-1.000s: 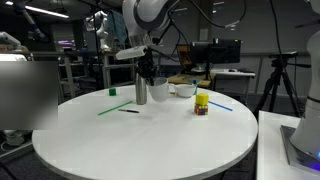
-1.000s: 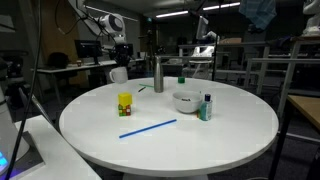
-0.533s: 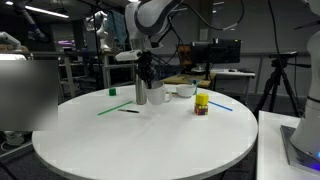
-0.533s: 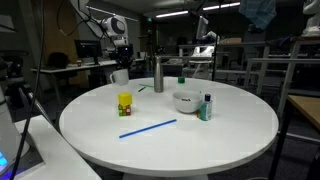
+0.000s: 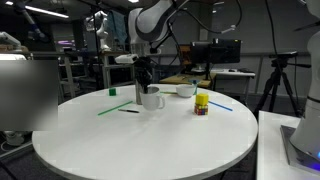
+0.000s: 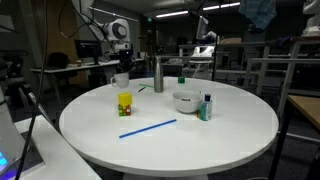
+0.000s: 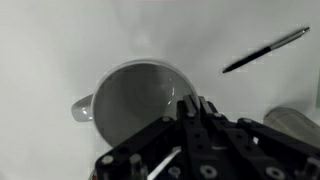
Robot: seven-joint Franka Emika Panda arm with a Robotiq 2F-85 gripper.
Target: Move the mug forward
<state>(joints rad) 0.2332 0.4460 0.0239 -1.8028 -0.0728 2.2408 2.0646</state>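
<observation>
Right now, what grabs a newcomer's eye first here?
The white mug fills the wrist view, the gripper holding its rim with its fingers opposite the handle. In both exterior views the arm looms over the big round white table, where a yellow block and a blue straw are the brightest spots.

The mug (image 7: 135, 100) is plain white, and so are the bowl (image 6: 185, 101) and the round bench (image 5: 130, 140). The bottle (image 6: 158, 75) is silver and the small block (image 5: 201, 102) is yellow. The blue straw (image 6: 148, 128), the green straw (image 5: 112, 108) and the black pen (image 7: 265, 50) are unpatterned.
</observation>
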